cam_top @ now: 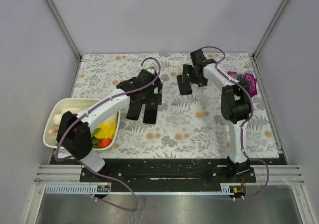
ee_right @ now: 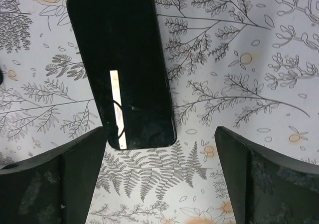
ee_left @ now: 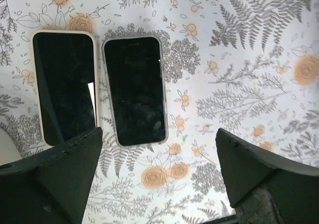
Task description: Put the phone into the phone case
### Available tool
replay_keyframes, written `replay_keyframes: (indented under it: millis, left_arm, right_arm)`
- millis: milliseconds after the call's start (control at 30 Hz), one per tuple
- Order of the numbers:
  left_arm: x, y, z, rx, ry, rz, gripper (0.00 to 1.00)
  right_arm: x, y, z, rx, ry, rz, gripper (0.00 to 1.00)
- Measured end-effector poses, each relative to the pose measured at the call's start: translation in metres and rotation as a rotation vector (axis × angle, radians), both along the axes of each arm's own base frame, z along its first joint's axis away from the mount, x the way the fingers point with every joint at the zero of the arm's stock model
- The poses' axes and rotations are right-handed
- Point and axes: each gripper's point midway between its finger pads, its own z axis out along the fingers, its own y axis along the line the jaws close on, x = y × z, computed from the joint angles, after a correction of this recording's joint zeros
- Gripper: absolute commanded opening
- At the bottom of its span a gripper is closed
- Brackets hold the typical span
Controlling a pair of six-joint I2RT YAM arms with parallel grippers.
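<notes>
At the far left, beside the left arm's elbow, a white bowl (cam_top: 54, 115) holds yellow, red and green food. The left gripper (ee_left: 159, 137) hangs with its fingers spread as wide as they go and nothing between them. Below and just ahead of it two cases lie flat, side by side and nearly touching. The cream case (ee_left: 64, 87) sits off to the gripper's left, its near end hidden behind the left finger (ee_left: 60, 174). The clear case (ee_left: 134, 90) has its near end inside the gap, close to that same finger and touching neither. Each case shows a dark glossy face, the screen of a phone inside it. Further right, the right gripper (ee_right: 160, 134) is likewise fully spread and holds nothing. Another phone (ee_right: 122, 67) lies flat beneath it, slightly tilted. Its near end is between the fingers, toward the one at the left of the wrist view, and apart from both. A purple packet (cam_top: 245, 80) lies just beyond that arm's elbow. All rest on a white cloth (cam_top: 199, 129) printed with grey ferns and orange flowers. Plain pale walls (cam_top: 164, 15) and metal frame posts surround it.
</notes>
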Motion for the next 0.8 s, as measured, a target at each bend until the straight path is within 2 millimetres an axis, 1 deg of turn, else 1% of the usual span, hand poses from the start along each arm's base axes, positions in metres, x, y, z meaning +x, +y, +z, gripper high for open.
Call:
replay_keyframes:
  millis: [100,167,267,367,500,667,800]
  left_arm:
    - [-0.009,0.004,0.015,-0.030,-0.021,-0.011,0.99]
    - [-0.015,0.006,0.018,-0.040,-0.025,-0.016,0.99]
    - [-0.023,0.011,0.016,-0.038,-0.013,-0.020,0.99]
    - [-0.028,0.013,0.010,-0.031,0.007,-0.024,0.99]
    - [-0.032,0.013,0.005,-0.030,0.022,-0.029,0.99]
    - [-0.034,0.014,0.001,-0.028,0.033,-0.032,0.99]
    - [-0.034,0.014,0.002,-0.029,0.032,-0.032,0.99]
  right_arm:
    - [0.005,0.000,-0.009,-0.035,0.034,0.037,1.00]
    - [0.008,0.000,-0.016,-0.049,0.053,0.056,0.99]
    - [0.005,0.001,-0.026,-0.058,0.093,0.074,1.00]
    - [0.001,0.004,-0.033,-0.056,0.119,0.087,1.00]
    - [-0.003,0.012,-0.034,-0.030,0.139,0.107,0.99]
    - [0.000,0.023,-0.029,0.002,0.136,0.118,0.99]
    - [0.002,0.028,-0.032,-0.013,0.143,0.119,0.99]
